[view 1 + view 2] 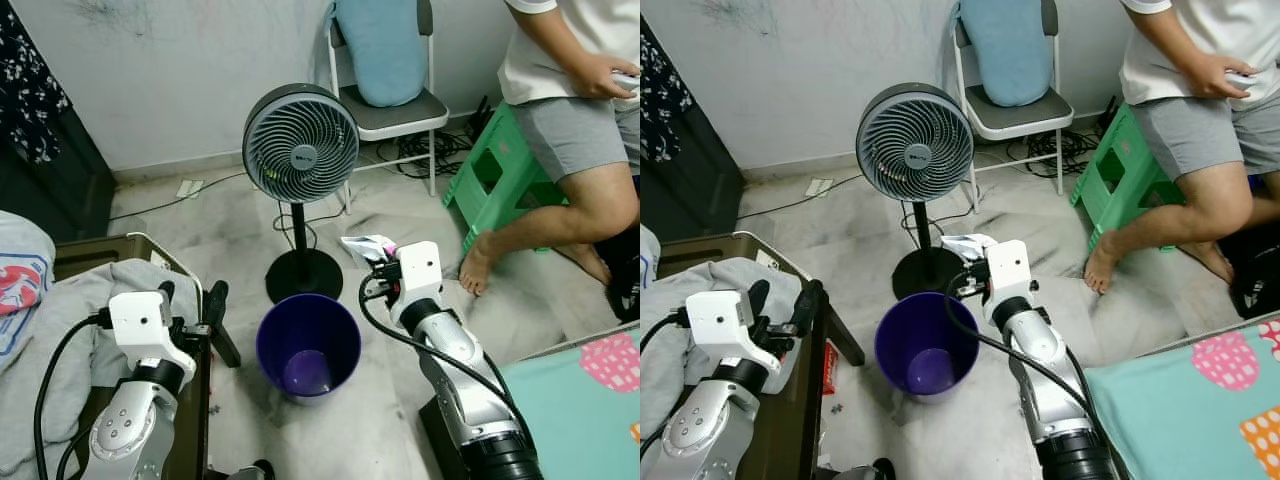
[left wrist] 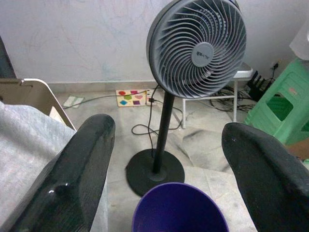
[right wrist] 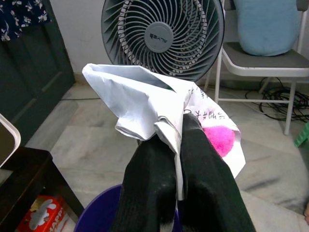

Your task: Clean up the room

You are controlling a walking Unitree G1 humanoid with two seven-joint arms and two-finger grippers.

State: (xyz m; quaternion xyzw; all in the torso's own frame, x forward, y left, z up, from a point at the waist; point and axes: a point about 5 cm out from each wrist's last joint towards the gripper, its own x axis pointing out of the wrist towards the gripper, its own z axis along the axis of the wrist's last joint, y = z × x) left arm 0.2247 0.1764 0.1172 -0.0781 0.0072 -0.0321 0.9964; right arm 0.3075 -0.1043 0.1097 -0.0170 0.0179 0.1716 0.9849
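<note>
Above the marble floor (image 1: 200, 240), the right gripper (image 3: 178, 130) pinches a crumpled paper (image 3: 145, 101) beside the purple bin (image 1: 308, 345), left gripper (image 2: 169, 159) open; released here, it may miss the rim.

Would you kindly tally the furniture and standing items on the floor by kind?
Fan: 1
Folding chair: 1
Green stool: 1
Purple bin: 1
Brown table: 1
Total: at least 5

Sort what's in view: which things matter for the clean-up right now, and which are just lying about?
In play: crumpled paper pinched in the right gripper; purple bin below it.
Lying about: fan, folding chair, green stool, grey cloth.
</note>
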